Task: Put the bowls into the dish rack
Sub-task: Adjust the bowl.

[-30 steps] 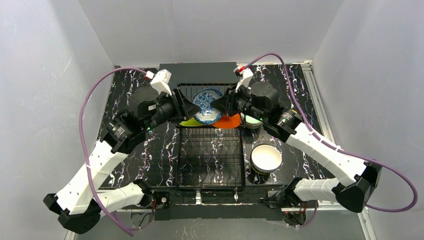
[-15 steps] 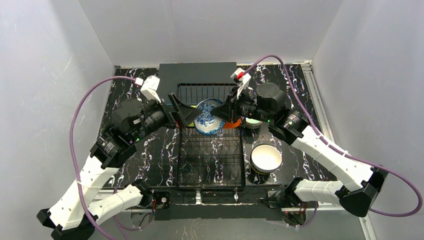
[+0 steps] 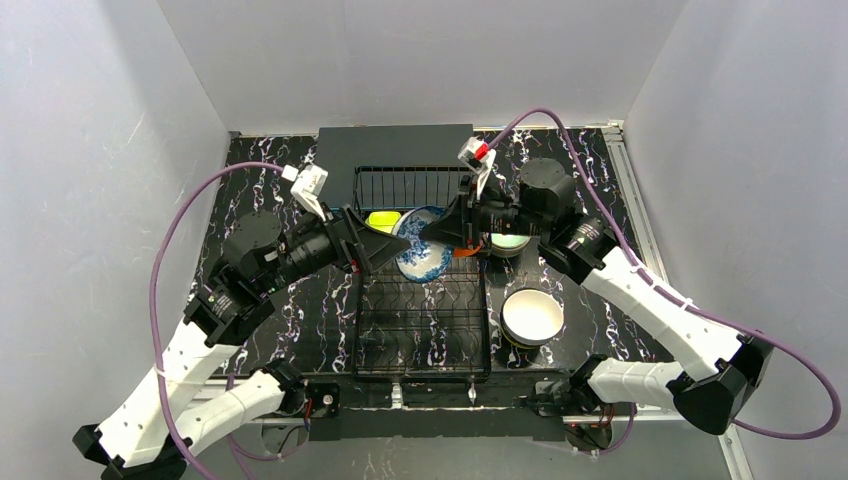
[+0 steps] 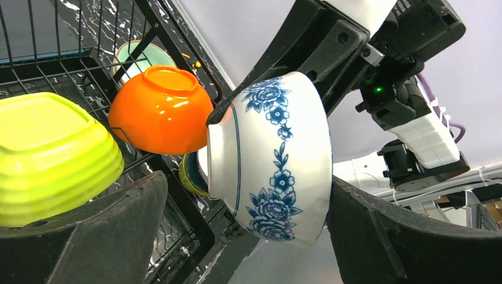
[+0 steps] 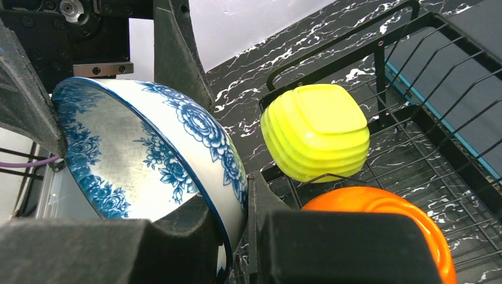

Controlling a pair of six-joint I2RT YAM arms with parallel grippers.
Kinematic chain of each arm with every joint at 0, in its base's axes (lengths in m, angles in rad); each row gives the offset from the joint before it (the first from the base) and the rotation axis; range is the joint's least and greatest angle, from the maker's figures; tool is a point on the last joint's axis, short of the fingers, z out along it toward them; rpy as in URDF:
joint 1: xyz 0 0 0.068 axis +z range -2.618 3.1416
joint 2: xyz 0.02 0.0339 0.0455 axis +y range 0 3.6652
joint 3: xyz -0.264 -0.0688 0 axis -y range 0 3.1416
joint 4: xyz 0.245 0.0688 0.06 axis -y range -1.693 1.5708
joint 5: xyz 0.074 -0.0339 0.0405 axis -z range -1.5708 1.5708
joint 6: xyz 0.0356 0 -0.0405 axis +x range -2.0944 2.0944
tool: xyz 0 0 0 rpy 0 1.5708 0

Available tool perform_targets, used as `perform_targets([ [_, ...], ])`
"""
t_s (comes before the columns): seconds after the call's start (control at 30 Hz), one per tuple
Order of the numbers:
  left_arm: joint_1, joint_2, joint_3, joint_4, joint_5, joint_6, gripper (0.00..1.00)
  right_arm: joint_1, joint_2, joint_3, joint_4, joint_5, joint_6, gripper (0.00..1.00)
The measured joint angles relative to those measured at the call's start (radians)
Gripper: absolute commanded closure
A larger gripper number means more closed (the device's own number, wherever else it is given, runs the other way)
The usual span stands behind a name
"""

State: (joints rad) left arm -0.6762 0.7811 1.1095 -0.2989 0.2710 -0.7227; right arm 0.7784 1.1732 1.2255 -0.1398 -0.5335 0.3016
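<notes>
A blue-white patterned bowl (image 3: pixel 425 257) hangs tilted over the dish rack (image 3: pixel 420 330), its rim pinched by my right gripper (image 3: pixel 440 232) (image 5: pixel 248 231), which is shut on it. My left gripper (image 3: pixel 392 240) (image 4: pixel 248 236) is open, with the bowl (image 4: pixel 278 160) between its wide-spread fingers (image 4: pixel 100 236); the left finger stands apart from it. In the rack's back tier rest a lime green bowl (image 3: pixel 383 220) (image 5: pixel 317 130) and an orange bowl (image 4: pixel 160 109) (image 5: pixel 379 207). A mint bowl (image 3: pixel 507 243) sits just right of the rack.
A white bowl (image 3: pixel 532 315) stands on another bowl on the marbled table to the right of the rack. A flat dark grey box (image 3: pixel 395 145) lies behind the rack. The rack's front section (image 4: pixel 183 207) holds only upright tines.
My left gripper opened, let go of the patterned bowl and came slightly nearer. The right gripper kept the bowl and brought it slightly nearer; the lime bowl is uncovered.
</notes>
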Motion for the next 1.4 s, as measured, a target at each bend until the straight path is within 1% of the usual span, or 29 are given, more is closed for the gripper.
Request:
perform_targets([
  [0.1, 0.0, -0.006, -0.008, 0.005, 0.01, -0.003, 0.06, -0.005, 0.0, -0.013, 0.015, -0.02, 0.009, 0.99],
  [0.27, 0.0, 0.009, -0.009, -0.005, 0.022, -0.01, 0.14, -0.011, 0.0, -0.018, 0.014, -0.008, 0.011, 0.99],
  [0.33, 0.0, 0.025, 0.0, -0.026, 0.024, -0.011, 0.18, -0.011, 0.001, -0.018, 0.006, 0.007, 0.012, 0.99],
  [0.47, 0.0, 0.07, 0.045, -0.09, 0.015, -0.009, 0.22, -0.013, 0.004, -0.018, -0.019, 0.045, 0.022, 0.99],
  [0.67, -0.01, 0.159, 0.172, -0.25, -0.049, 0.027, 0.4, -0.013, 0.026, 0.008, -0.094, 0.092, 0.04, 0.99],
  [0.77, -0.022, 0.198, 0.238, -0.317, -0.09, 0.056, 0.51, -0.013, 0.04, 0.035, -0.13, 0.112, 0.041, 0.99],
  [0.83, -0.029, 0.217, 0.27, -0.348, -0.108, 0.071, 0.52, -0.013, 0.047, 0.048, -0.15, 0.125, 0.042, 0.99],
  [0.9, -0.038, 0.235, 0.298, -0.378, -0.126, 0.089, 0.51, -0.013, 0.05, 0.05, -0.157, 0.132, 0.044, 0.98],
  [1.1, -0.056, 0.289, 0.359, -0.451, -0.174, 0.128, 0.49, -0.013, 0.061, 0.062, -0.184, 0.14, 0.052, 0.91],
  [1.17, -0.069, 0.32, 0.387, -0.48, -0.198, 0.143, 0.53, -0.013, 0.066, 0.07, -0.197, 0.142, 0.06, 0.9],
  [1.2, -0.078, 0.335, 0.4, -0.493, -0.212, 0.149, 0.55, -0.013, 0.071, 0.075, -0.204, 0.143, 0.063, 0.9],
  [1.23, -0.088, 0.35, 0.412, -0.504, -0.23, 0.156, 0.6, -0.013, 0.072, 0.077, -0.204, 0.143, 0.064, 0.89],
  [1.33, -0.115, 0.379, 0.429, -0.522, -0.263, 0.169, 0.85, -0.013, 0.077, 0.077, -0.216, 0.152, 0.065, 0.84],
  [1.4, -0.13, 0.39, 0.431, -0.529, -0.294, 0.175, 0.99, -0.013, 0.081, 0.077, -0.222, 0.172, 0.067, 0.78],
])
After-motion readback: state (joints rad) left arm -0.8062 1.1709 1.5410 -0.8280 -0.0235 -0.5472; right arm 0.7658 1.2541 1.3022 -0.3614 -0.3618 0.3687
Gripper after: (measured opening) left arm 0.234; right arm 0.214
